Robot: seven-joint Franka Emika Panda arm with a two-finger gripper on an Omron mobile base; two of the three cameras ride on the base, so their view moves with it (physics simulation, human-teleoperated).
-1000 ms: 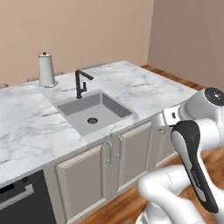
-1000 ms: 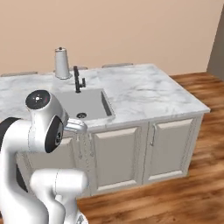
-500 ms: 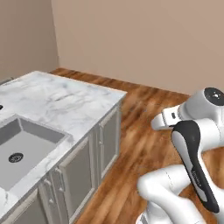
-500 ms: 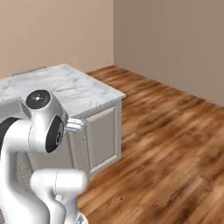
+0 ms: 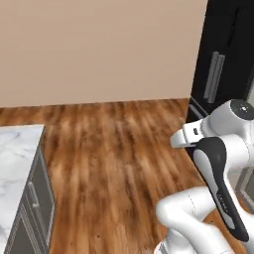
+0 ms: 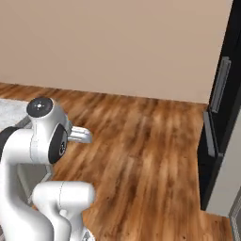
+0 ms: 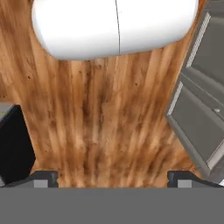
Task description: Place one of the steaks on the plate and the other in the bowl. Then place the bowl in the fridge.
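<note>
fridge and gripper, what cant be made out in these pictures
- Tall black fridge: cut off by the right edge in the right base view and by the top and right edges in the left base view; its top cannot be seen.
- Gripper: in the hand view the grey band hides all but the two dark fingertips, set wide apart with wood floor between.
- White marble counter: cut off by the left edge in the left base view.

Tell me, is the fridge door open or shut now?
Shut, it seems: the fridge shows a flat black front with its grey handle; no interior shows.
</note>
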